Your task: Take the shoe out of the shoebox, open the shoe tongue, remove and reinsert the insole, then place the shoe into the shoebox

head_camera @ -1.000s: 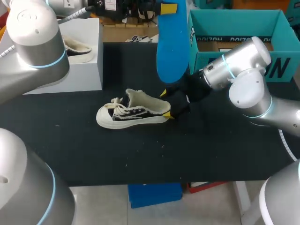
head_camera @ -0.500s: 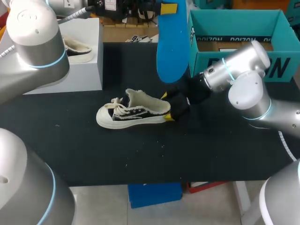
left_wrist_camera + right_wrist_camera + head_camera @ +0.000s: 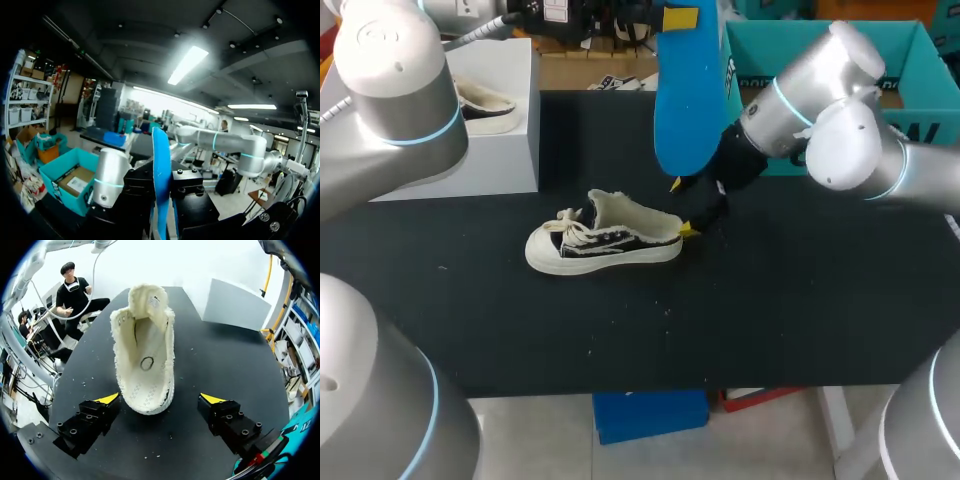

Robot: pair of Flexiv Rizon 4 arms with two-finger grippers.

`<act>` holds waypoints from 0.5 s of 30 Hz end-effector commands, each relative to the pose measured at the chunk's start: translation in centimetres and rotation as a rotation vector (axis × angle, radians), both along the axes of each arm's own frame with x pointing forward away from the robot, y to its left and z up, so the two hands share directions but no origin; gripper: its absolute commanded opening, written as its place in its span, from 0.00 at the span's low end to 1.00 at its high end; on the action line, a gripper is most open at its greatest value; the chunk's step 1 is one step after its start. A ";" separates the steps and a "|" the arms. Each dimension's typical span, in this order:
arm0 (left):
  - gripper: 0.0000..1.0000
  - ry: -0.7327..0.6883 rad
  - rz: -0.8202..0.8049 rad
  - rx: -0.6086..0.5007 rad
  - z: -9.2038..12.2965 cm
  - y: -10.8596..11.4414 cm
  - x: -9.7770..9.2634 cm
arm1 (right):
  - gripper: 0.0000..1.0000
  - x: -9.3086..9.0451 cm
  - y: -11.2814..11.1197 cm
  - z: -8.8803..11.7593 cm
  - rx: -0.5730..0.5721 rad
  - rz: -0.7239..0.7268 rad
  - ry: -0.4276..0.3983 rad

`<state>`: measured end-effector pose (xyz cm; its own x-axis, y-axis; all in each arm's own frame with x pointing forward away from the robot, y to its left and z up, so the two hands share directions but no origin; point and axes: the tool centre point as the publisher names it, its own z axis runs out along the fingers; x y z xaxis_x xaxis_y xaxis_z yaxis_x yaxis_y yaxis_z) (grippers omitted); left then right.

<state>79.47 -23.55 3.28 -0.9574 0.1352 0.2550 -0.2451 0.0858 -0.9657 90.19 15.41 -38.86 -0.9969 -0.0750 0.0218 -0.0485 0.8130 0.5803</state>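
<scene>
Black cloth covers the desk (image 3: pixel 790 300), and the shoe (image 3: pixel 603 240) lies on its sole near the middle, toe toward 9 o'clock and heel toward 3 o'clock. It is out of the teal shoebox (image 3: pixel 820 48), which stands open at 1 o'clock. A white block (image 3: pixel 505 140) at 10 o'clock carries a second shoe (image 3: pixel 485 100). The right jaws are spread wide just behind the heel, one yellow tip on each side and neither touching. From the right wrist the shoe (image 3: pixel 145 355) shows an empty cream lining, with the tongue standing up at the far end. The left jaws pinch the blue insole (image 3: pixel 685 95) high over the desk at 12 o'clock. In the left wrist view the insole (image 3: pixel 161 185) rises edge-on, clamped between the two black fingers. The shoe looks light, a soft canvas upper on a stiffer rubber sole, so the collar would fold under a squeeze. The firmer hold is probably low across the heel, on the sole's side walls, and loose laces at the toe could snag. The insole seems thin, light and bendy. Gripped at one end it may droop or buckle, so it likely needs feeding toe-first into the opening while the shoe is steadied by the heel.
</scene>
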 end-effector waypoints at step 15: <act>0.00 -0.001 0.003 0.002 0.0 -0.1 -0.1 | 1.00 1.1 5.7 2.1 -0.574 0.151 -0.179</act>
